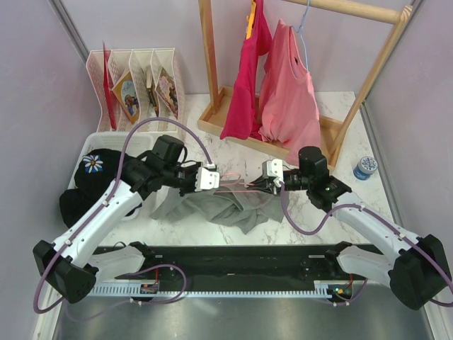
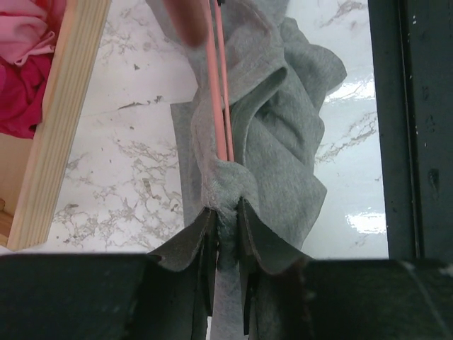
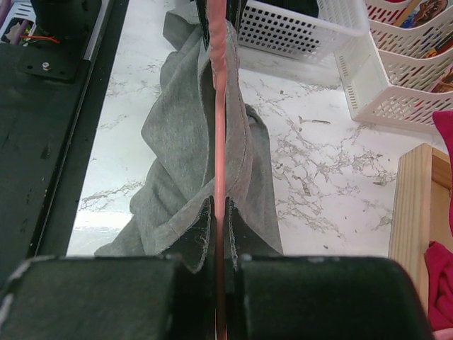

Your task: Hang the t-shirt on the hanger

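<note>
The t-shirt (image 1: 228,207) lies heaped at the centre of the table (image 1: 177,232). The hanger (image 1: 237,185) runs along its far edge from 9 to 3 o'clock, between the left gripper (image 1: 212,178) and the right gripper (image 1: 266,174). At 12 to 1 o'clock stands a clothes rack (image 1: 212,122) with 2 shirts (image 1: 287,99) hanging on it. A magazine rack (image 1: 138,74) stands at 11 o'clock. At 9 o'clock a basket (image 1: 88,144) holds a garment (image 1: 95,180). A small tub (image 1: 365,168) sits at 3 o'clock.

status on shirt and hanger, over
Left gripper slightly open around t-shirt. Right gripper shut on hanger. T-shirt bunched around hanger, sagging to table. No obstruction seen.
</note>
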Controlling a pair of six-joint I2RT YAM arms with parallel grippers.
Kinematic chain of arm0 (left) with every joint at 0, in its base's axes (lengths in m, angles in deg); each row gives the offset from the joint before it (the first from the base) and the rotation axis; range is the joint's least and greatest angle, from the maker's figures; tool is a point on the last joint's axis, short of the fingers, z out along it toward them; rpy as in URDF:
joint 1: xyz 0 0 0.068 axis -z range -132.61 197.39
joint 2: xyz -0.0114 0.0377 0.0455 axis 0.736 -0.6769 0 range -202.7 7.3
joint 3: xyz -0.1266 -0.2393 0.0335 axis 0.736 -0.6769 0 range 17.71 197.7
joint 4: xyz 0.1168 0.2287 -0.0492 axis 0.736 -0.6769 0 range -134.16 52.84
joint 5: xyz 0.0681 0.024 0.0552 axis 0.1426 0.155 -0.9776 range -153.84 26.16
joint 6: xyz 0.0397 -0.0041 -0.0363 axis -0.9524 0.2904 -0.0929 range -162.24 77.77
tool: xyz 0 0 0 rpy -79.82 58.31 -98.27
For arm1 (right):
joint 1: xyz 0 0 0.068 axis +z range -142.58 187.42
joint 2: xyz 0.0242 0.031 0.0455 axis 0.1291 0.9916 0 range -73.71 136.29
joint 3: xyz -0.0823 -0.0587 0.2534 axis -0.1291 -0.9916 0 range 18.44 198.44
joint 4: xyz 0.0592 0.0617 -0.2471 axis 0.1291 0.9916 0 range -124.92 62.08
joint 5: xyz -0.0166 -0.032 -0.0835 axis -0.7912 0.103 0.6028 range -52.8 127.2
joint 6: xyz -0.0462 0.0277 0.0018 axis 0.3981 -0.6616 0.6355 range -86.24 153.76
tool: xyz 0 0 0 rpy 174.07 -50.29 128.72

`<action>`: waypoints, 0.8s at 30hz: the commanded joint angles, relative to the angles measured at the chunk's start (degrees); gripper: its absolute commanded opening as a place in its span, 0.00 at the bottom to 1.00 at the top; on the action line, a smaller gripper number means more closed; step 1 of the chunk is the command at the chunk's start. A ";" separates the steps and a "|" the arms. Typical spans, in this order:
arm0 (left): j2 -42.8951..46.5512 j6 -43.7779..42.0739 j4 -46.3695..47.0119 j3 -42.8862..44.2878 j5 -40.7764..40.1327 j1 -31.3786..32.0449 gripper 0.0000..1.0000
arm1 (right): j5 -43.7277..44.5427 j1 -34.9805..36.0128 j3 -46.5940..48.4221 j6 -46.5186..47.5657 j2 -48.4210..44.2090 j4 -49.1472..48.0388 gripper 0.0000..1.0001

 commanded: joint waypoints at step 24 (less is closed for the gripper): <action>7.62 33.09 22.95 -10.48 -5.66 2.08 0.02 | 24.87 5.58 4.49 -21.46 -3.27 -7.55 0.98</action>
